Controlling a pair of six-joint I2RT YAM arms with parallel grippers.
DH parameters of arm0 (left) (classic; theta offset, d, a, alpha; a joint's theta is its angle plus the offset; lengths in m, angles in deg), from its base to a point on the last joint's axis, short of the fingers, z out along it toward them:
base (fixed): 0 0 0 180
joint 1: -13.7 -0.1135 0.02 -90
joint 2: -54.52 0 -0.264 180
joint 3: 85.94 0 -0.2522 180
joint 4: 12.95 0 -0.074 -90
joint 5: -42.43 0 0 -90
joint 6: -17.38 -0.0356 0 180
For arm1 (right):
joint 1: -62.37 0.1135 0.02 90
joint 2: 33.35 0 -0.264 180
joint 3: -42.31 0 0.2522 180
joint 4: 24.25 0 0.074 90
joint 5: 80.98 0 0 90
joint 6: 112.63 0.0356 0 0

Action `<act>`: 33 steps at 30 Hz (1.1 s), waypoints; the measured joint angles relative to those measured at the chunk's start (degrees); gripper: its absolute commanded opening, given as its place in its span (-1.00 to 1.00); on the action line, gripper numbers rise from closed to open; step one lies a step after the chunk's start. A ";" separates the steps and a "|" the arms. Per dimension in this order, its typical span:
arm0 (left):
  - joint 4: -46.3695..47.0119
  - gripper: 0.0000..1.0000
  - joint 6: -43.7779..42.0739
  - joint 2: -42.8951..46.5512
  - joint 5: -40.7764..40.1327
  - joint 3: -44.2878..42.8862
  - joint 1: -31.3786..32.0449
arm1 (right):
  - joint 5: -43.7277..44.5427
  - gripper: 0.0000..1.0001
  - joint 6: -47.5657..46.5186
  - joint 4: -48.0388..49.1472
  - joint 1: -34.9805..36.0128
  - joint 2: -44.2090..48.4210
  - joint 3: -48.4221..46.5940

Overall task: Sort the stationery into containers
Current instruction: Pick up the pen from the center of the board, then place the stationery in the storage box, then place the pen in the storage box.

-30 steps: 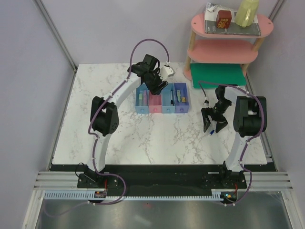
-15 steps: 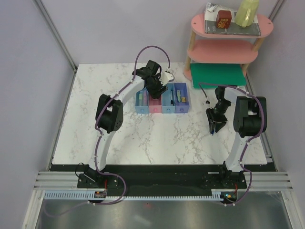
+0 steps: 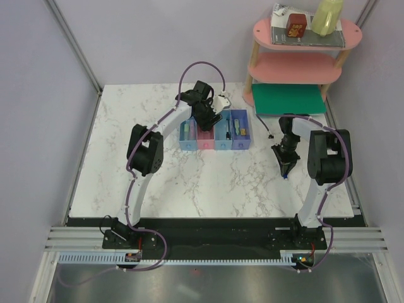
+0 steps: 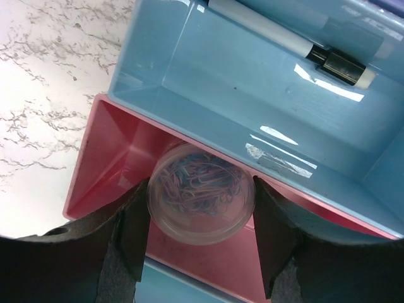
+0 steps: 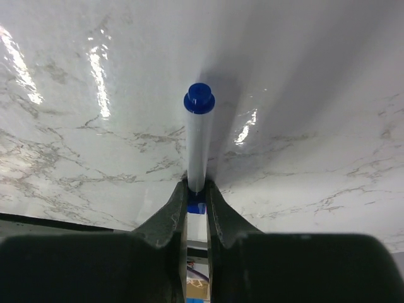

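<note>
The containers are a joined row of light blue, pink, light blue and purple bins at the table's middle back. My left gripper hovers over the pink bin, shut on a round clear case of coloured paper clips that hangs by the bin's right rim. Beside it, a black-and-white pen lies in a light blue bin. At the right of the table my right gripper points down, shut on a small blue-and-white pen whose blue cap end rests on the marble.
A pink round tiered shelf stands at the back right with a red box and a yellow bottle on top. A flat green board lies at its foot. Pale sticks show in the leftmost bin.
My right gripper has closed from wide open onto the blue-and-white pen and shifted slightly. The left arm swung a little early on, then held still over the pink bin.
</note>
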 measured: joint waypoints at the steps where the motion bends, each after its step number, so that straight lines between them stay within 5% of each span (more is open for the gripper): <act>1: 0.15 -0.20 0.00 0.00 0.02 0.39 0.02 | 0.11 -0.91 -0.11 0.17 0.09 0.17 0.15; 17: 1.33 0.78 0.15 2.03 0.00 3.56 0.02 | -0.55 -1.00 -2.84 5.60 1.97 6.45 1.40; 33: 0.85 0.86 0.96 15.32 0.96 8.52 0.02 | -2.58 -1.00 -3.26 0.83 6.43 9.51 -10.19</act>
